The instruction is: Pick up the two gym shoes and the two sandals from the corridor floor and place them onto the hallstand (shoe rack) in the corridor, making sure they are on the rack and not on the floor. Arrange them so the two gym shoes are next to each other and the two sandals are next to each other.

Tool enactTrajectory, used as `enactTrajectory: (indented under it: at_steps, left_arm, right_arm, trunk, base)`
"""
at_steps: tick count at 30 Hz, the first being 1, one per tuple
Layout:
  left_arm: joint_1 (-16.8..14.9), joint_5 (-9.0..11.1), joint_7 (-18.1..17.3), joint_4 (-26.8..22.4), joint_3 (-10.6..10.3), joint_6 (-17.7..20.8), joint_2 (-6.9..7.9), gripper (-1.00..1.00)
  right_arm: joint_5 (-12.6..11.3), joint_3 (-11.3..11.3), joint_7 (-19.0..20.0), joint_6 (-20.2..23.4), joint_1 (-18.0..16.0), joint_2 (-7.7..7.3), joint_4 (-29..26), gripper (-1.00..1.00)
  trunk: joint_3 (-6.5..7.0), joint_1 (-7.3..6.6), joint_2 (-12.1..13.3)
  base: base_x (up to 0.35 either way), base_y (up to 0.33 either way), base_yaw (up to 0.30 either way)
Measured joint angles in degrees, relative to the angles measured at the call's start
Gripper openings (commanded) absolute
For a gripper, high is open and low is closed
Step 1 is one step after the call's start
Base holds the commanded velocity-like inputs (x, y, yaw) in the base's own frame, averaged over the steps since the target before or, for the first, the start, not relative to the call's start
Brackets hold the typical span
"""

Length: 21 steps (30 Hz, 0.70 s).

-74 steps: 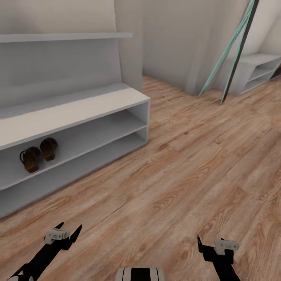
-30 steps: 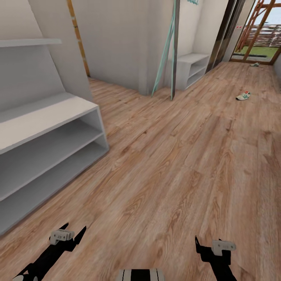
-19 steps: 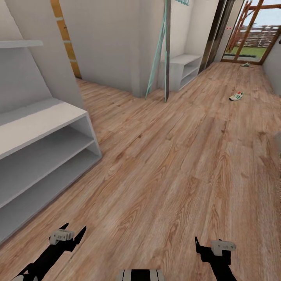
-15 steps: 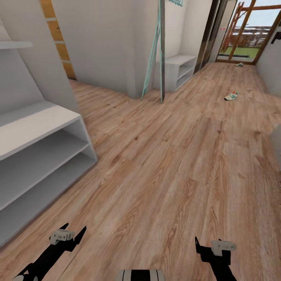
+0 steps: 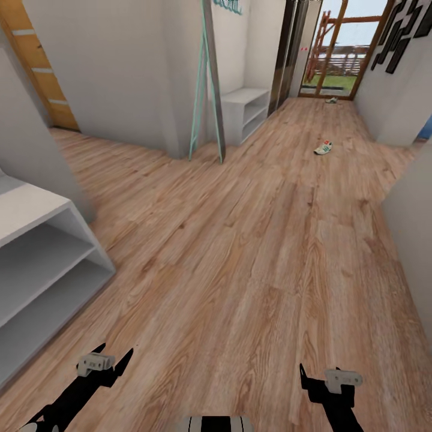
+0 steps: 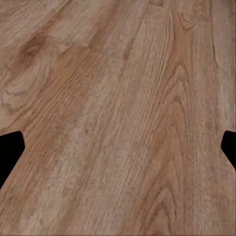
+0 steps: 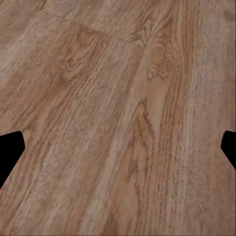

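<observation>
Both arms hung low over the corridor floor [image 5: 240, 240], the left gripper [image 5: 108, 359] and the right gripper [image 5: 321, 375] each spread wide with nothing between the fingers; in the wrist views the dark fingertips sat at opposite margins with only bare planks between them. The hallstand [image 5: 36, 210] showed its end and two tiers at the near left edge of the floor, and no shoe could be seen on the visible part. One gym shoe [image 5: 323, 147] lay far down the floor, well apart from the robot, and a second gym shoe [image 5: 331, 100] lay farther still, close to the glazed doorway [image 5: 336, 54]. The likeliest trouble looked to be in the approach: the corridor narrowed between the slim teal frame [image 5: 204, 90] leaning by the small white shelf [image 5: 246, 111] on one side and the grey wall [image 5: 414, 240] close on the right, so a wide drive could clip either. The far shoe was too small to read its heading, so a grasp planned from here risked closing on the wrong axis.
</observation>
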Motion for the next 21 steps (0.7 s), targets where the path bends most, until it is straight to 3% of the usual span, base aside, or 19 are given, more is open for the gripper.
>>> enactTrajectory:
  at_steps: [10, 21]
  left_arm:
    - [0.00, -0.28, 0.01, 0.05, 0.03, 0.00, 0.00, 1.00]
    - [0.00, -0.36, 0.02, 0.05, 0.06, 0.00, 0.00, 1.00]
  right_arm:
    - [0.03, 0.00, 0.00, -0.02, 0.10, 0.00, 0.00, 1.00]
    - [0.08, 0.02, 0.00, -0.02, 0.17, 0.02, 0.00, 1.00]
  trunk:
    - [0.51, 0.00, 0.00]
    - [0.67, 0.00, 0.00]
  base:
    - [0.289, -0.156, -0.229]
    - [0.317, -0.025, -0.050]
